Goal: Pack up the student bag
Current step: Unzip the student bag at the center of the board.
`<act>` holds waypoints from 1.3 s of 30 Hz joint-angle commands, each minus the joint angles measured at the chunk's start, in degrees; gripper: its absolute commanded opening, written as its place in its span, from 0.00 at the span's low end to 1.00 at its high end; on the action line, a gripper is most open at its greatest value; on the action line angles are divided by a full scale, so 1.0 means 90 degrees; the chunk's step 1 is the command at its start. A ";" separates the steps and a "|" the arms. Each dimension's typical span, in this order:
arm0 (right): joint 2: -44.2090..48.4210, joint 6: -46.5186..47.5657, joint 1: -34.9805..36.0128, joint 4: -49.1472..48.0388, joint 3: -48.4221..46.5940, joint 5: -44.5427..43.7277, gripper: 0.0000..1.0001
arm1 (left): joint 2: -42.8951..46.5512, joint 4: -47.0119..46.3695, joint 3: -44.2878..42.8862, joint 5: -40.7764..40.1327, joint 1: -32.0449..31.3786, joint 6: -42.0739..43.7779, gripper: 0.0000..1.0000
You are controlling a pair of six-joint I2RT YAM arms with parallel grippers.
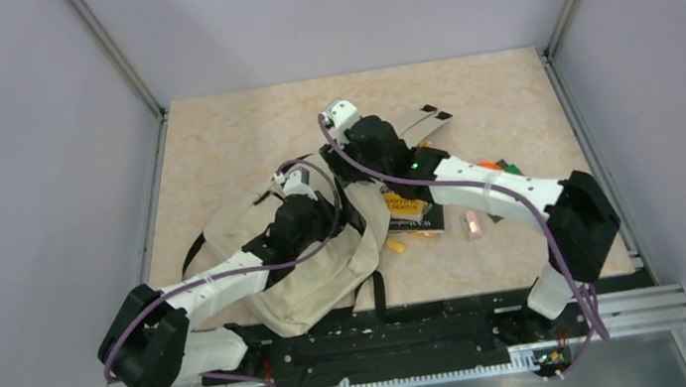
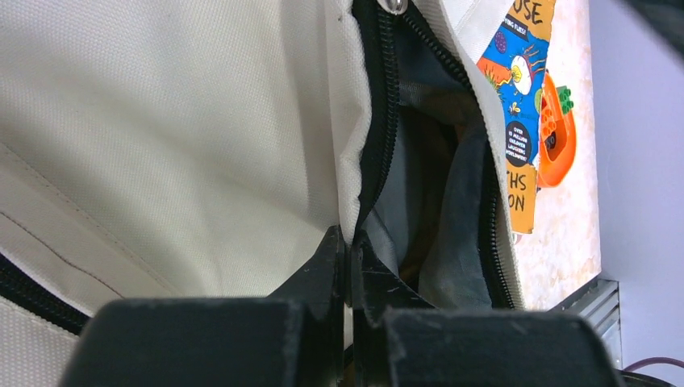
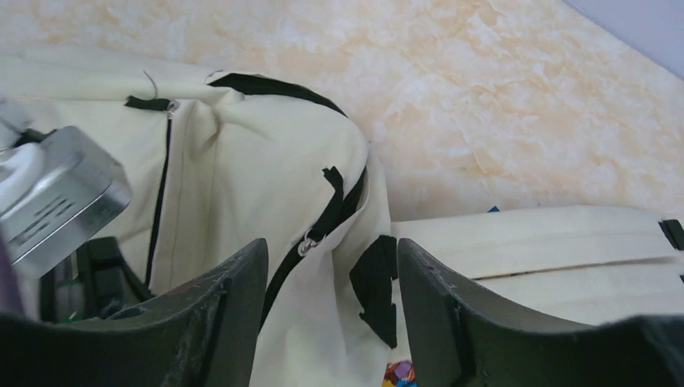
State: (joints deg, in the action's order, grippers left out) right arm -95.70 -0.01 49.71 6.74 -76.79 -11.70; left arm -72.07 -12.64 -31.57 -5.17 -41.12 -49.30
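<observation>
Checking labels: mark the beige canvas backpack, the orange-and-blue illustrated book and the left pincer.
beige canvas backpack [image 2: 185, 121], left wrist view, plain fabric panel.
orange-and-blue illustrated book [image 2: 526, 105], left wrist view, printed cover.
left pincer [image 2: 348, 242], left wrist view, where the closed tips meet.

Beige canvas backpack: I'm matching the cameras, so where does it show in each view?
Top external: beige canvas backpack centre-left, under both arms.
Left wrist: fills left and centre; left gripper shut on its zipper edge.
Right wrist: left half, beyond the open right gripper.
Shared landmark, top and left wrist: colourful orange-and-blue book beside the opening.
</observation>
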 commanded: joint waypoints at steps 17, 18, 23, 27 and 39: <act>0.0152 -0.0448 0.0362 0.0863 0.0040 -0.0319 0.67 | 0.0453 0.0193 0.0286 0.0190 -0.0079 0.0007 0.00; 0.0065 -0.0458 0.0368 0.0900 -0.0011 -0.0466 0.64 | 0.0466 0.0202 0.0293 0.0172 -0.0079 0.0015 0.00; 0.0006 -0.1161 0.0352 0.1057 0.0037 -0.1883 0.14 | 0.0566 0.0392 0.0338 0.0038 -0.0079 0.0024 0.00; 0.0568 -0.1754 0.0096 0.0637 0.0887 -0.1453 0.09 | 0.0703 0.0599 0.0450 -0.0138 -0.0078 -0.0039 0.00; 0.0941 -0.2707 -0.0179 -0.0523 0.2532 0.1461 0.00 | 0.1026 0.0585 0.0314 0.0506 -0.0082 0.0691 0.11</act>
State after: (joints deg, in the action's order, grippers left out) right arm -89.58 -21.02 48.18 4.60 -57.76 -8.36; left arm -65.67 -8.69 -27.51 -3.25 -41.65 -47.29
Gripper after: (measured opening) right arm 0.030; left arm 0.043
